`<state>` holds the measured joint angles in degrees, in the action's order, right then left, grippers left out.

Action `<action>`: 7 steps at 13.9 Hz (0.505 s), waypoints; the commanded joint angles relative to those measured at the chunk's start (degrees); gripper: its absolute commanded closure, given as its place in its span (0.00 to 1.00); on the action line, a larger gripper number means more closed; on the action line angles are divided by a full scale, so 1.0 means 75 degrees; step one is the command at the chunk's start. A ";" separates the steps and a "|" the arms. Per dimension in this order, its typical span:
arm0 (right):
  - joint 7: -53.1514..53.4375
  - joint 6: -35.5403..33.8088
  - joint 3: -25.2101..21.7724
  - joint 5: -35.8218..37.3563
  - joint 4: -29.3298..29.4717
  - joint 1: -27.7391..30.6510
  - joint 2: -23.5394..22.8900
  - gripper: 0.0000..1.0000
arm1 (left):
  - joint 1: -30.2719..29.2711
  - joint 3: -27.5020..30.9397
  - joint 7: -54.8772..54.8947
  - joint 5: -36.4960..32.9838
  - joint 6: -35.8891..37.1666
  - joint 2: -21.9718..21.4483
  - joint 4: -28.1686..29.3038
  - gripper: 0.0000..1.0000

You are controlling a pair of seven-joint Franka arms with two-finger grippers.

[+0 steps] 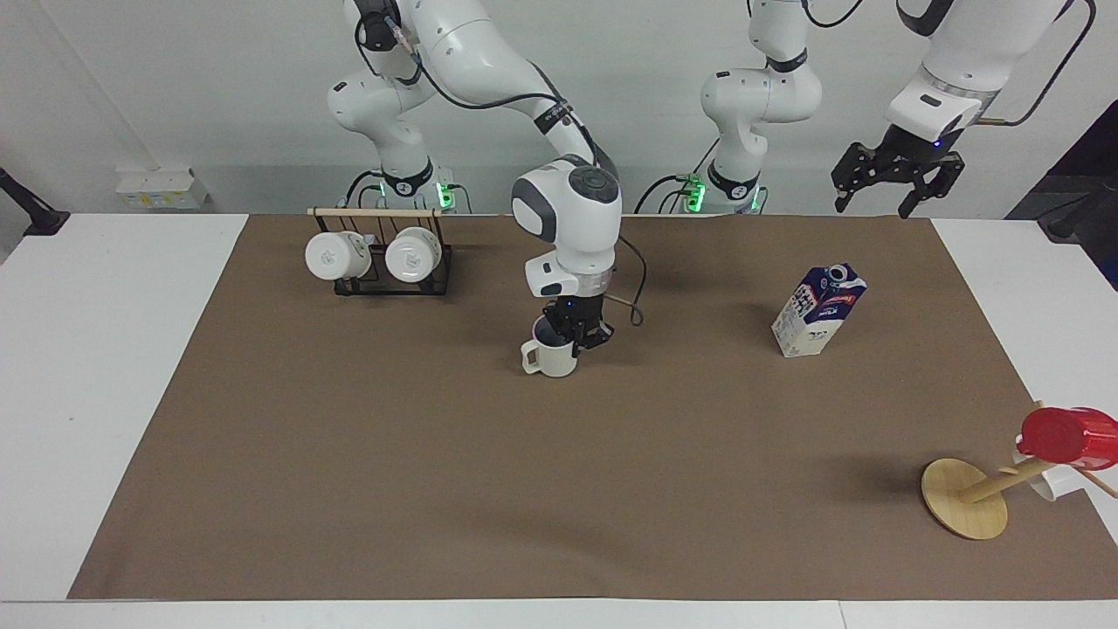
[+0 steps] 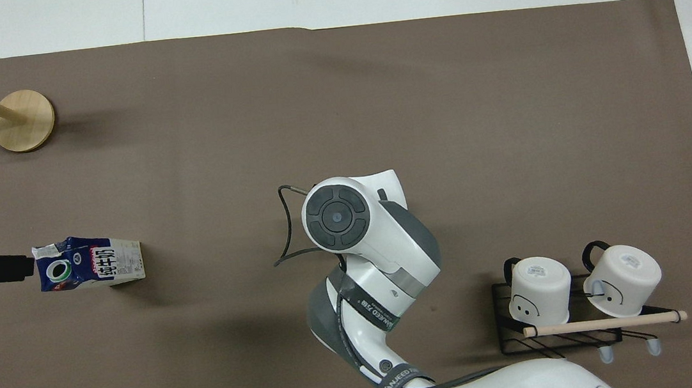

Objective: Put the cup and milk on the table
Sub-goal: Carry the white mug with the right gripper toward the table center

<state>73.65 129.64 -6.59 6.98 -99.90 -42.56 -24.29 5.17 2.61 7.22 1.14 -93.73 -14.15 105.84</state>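
I see the right tool point(image 1: 576, 336) clenched on the cream mug point(image 1: 550, 356), standing mid-worktop point(image 1: 122, 288). Milk carton point(image 1: 818, 311) stands toward the left arm's end. Left tool point(image 1: 884, 188) released, raised, waiting.

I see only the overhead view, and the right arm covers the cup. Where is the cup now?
Observer: The cup stands upright on the table, directly under the right gripper.
Operator: Is it gripped?
Observer: Yes, the jaws are shut on its rim.
Operator: In my view, the left gripper seems to touch the milk.
Observer: No. The left gripper hangs high in the air, clear of the milk, jaws open.
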 commanded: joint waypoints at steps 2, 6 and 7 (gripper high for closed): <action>-0.0069 0.0141 0.0000 0.0183 0.0008 0.0026 0.0015 0.00 | 0.0049 0.0039 0.0045 -0.0152 0.0063 0.0011 -0.0108 0.00; -0.0912 -0.0104 -0.0059 0.0031 0.0032 0.0248 0.0600 0.00 | 0.0096 0.0028 0.0021 -0.0152 0.0040 0.0011 -0.0108 0.00; -0.1239 -0.0326 -0.0036 0.0019 0.0032 0.0434 0.0845 0.00 | 0.0084 0.0028 0.0033 -0.0152 0.0005 0.0011 -0.0097 0.00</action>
<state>68.50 129.29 -7.33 7.18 -98.91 -41.66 -21.84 5.19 2.43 7.22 1.14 -93.77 -14.15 105.84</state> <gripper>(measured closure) 0.119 0.000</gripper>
